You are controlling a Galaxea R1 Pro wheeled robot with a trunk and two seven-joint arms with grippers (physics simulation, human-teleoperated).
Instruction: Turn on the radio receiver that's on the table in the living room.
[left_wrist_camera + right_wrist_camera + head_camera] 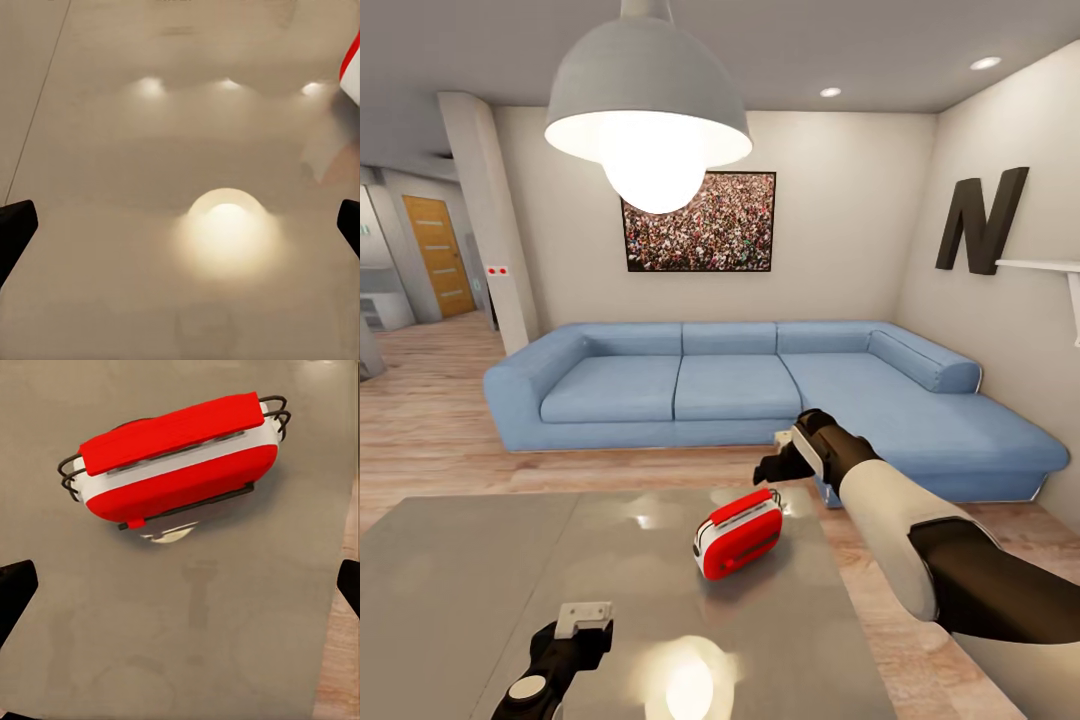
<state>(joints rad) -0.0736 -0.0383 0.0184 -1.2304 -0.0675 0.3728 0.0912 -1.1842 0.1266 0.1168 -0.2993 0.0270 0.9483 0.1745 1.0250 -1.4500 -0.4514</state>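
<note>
Right now my right gripper (785,462) hangs above the right part of the table (480,560), on the near side of the radio receiver (738,533) and clear of it. Its two fingers stand wide apart with nothing between them; in my right wrist view the dark fingertips (16,592) sit at either side with the red radio receiver (172,461) well ahead, untouched. From there I see its red top panel, the white band along its side and the thin dark wire loops at both ends, and the grey table (225,645) top under it.

The radio receiver stands on the glossy grey table, toward the table's far right part, turned at an angle. My left gripper (582,625) hovers low over the near part of the table, well apart from the radio. Its fingers (15,225) are also spread with nothing in them, and my left wrist view looks down on the shiny table (90,300) with a bright lamp reflection, a corner of the radio receiver (351,71) at the edge.

Beyond the table lies the living room: the light wood floor (430,430), the blue sofa (740,385), a crowd photo (699,221) on the beige wall, and the white pendant lamp (648,115) overhead.
</note>
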